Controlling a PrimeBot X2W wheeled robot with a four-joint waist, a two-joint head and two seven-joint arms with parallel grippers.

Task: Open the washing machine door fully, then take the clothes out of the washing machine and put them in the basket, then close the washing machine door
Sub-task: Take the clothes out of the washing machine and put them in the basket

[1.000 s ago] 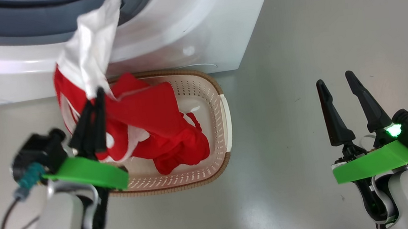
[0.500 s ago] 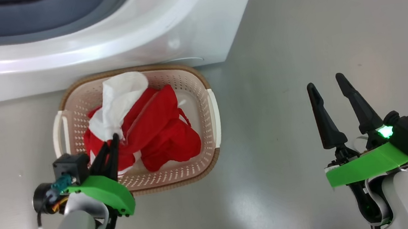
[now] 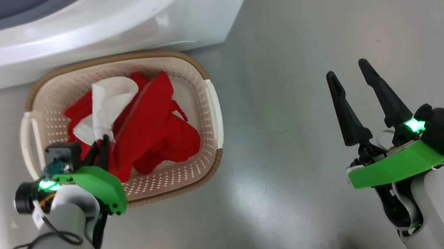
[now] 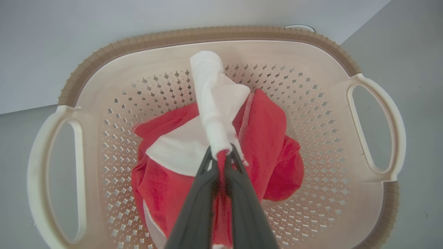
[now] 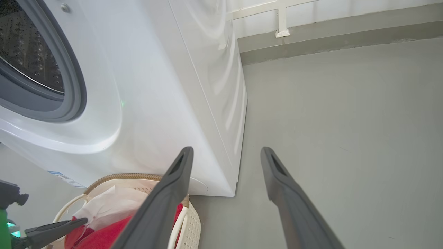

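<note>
The clothes point(image 3: 151, 124) lie heaped in the basket point(image 3: 114, 60): soft, light and limp, likely to drape when lifted. The left hand point(image 4: 221, 157) is pinched shut on a bunched white fold, a sound hold; the right hand point(image 3: 346, 68) hangs wide open.

Probably a laundry room: a white washing machine point(image 3: 110, 24) stands on bare grey floor point(image 3: 299, 28), beyond the left gripper point(image 3: 100, 140).

Bright, even light from overhead, with faint, soft shadows. The grey floor point(image 3: 285, 92) carries a hazy white glare at six o'clock in the head view; the washing machine point(image 3: 131, 22) front gleams at eleven. The left wrist view bows the basket point(image 4: 207, 34) rim outward, and the left claw point(image 4: 221, 154) blurs toward the bottom edge.
</note>
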